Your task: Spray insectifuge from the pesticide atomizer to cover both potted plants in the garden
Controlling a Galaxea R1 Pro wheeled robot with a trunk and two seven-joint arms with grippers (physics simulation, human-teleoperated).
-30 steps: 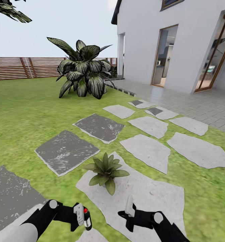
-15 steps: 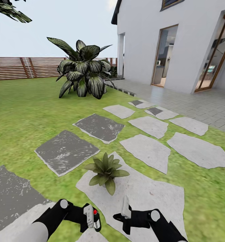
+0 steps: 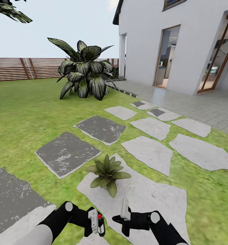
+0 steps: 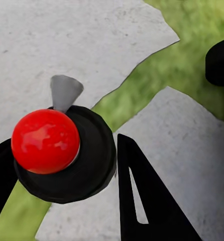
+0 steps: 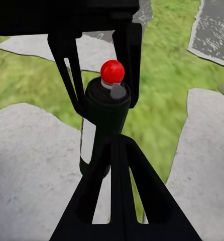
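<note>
Garden [image 3: 21, 112], daylight. Lawn with grey stepping stones [image 3: 151, 153] running from the near foreground toward a paved terrace [image 3: 202, 105] and a white house [image 3: 182, 41] on the right. Brown slatted fence [image 3: 21, 68] along the far edge; a big dark-leaved bush [image 3: 85, 73] stands before it.

One potted plant [image 3: 107, 173], a low green rosette, sits at the far left edge of the large pale stone nearest the robot.

Left gripper [image 3: 96, 223] low in the near foreground, just left of centre, arm reaching in from the near left. Its fingers are closed around the pesticide atomizer [image 3: 100, 223]: the bottle stands roughly upright between them, red knob on top. Left wrist view looks straight down on that red knob [image 4: 45, 140], seated on a round black cap with a small grey nozzle poking out at one side; a black finger [image 4: 142, 201] lies right against the cap. Stone and a strip of grass below.

Right gripper [image 3: 124, 209] close beside it, to the right, fingers pointing up and toward the left one. Jaws look narrow, pressed together, holding nothing. Right wrist view shows its own fingers [image 5: 117, 201] meeting in a point, with the atomizer [image 5: 108, 108] just beyond, clasped by the left gripper [image 5: 99, 75].

The atomizer hangs over the near edge of the pale stone, near side of the plant, apart from it.
</note>
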